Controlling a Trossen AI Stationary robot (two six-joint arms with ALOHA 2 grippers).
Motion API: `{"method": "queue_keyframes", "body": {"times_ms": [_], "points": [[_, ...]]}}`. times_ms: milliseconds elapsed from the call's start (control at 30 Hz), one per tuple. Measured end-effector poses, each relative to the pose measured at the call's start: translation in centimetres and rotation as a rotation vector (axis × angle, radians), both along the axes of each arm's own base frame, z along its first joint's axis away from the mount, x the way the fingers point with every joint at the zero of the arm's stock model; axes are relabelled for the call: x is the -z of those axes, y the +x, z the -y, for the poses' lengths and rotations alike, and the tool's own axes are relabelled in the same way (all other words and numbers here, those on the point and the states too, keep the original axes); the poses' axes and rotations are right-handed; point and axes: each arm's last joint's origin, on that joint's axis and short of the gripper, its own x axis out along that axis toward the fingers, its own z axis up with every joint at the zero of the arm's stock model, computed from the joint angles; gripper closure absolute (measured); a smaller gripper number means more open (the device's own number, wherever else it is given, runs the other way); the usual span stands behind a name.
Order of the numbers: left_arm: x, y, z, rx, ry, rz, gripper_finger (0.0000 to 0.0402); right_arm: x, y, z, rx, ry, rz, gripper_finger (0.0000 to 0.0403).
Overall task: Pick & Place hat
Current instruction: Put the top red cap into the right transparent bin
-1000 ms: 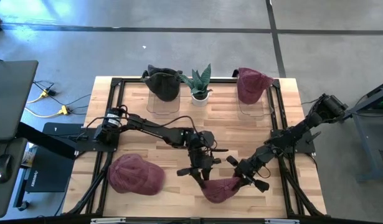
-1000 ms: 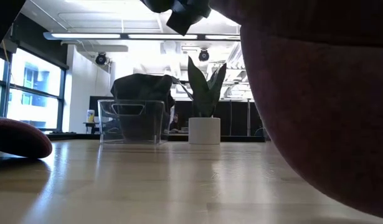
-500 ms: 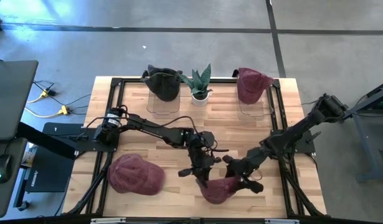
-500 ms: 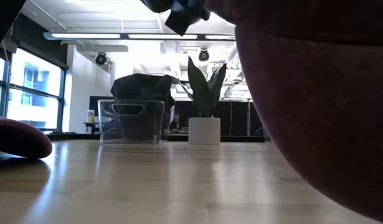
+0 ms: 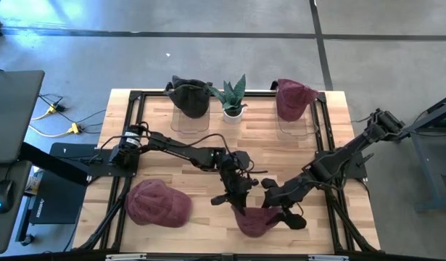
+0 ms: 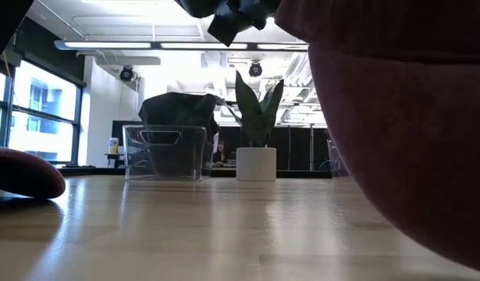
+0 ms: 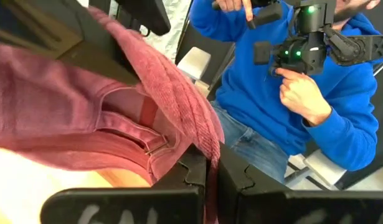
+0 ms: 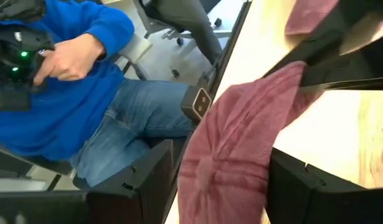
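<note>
The left gripper (image 5: 237, 205) pinches only the hat (image 5: 255, 220) edge (right gripper (image 5: 286, 209) spread around it), so it may slip.

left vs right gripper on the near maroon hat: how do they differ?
The left gripper is shut on the near maroon hat's edge, fabric pinched between its fingers. The right gripper is open, its fingers straddling the hat's crown without clamping it. Both are at the same hat near the table's front edge.

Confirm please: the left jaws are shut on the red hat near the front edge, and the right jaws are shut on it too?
Not quite. The left gripper is shut on the red hat, but the right gripper stands open around it, as the right wrist view shows.
</note>
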Motion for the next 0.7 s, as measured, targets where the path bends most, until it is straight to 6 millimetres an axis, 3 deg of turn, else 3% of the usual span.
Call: {"method": "queue_keyframes", "body": {"times_ms": [167,267,500,567,700], "points": [[-0.2,0.1,0.0,-0.021,-0.013,0.003,0.0397,0.3,0.0,0.0,0.013,-0.001,-0.024,0.0203],[-0.5,0.3,-0.3,-0.035,-0.026,0.012,0.0397,0.4,0.0,0.1,0.015,-0.006,-0.031,0.0225],[-0.9,0.6,-1.7,-0.041,-0.051,0.042,0.0381,0.6,-0.2,0.1,0.009,-0.020,-0.050,0.0352],[-0.9,0.7,-2.7,-0.058,-0.058,0.030,0.0364,0.7,-0.2,0.1,0.003,-0.026,-0.063,0.0382],[-0.7,0.9,-5.9,-0.100,-0.123,-0.100,0.0322,0.9,-0.4,0.3,0.044,-0.028,-0.126,0.0369]]}}
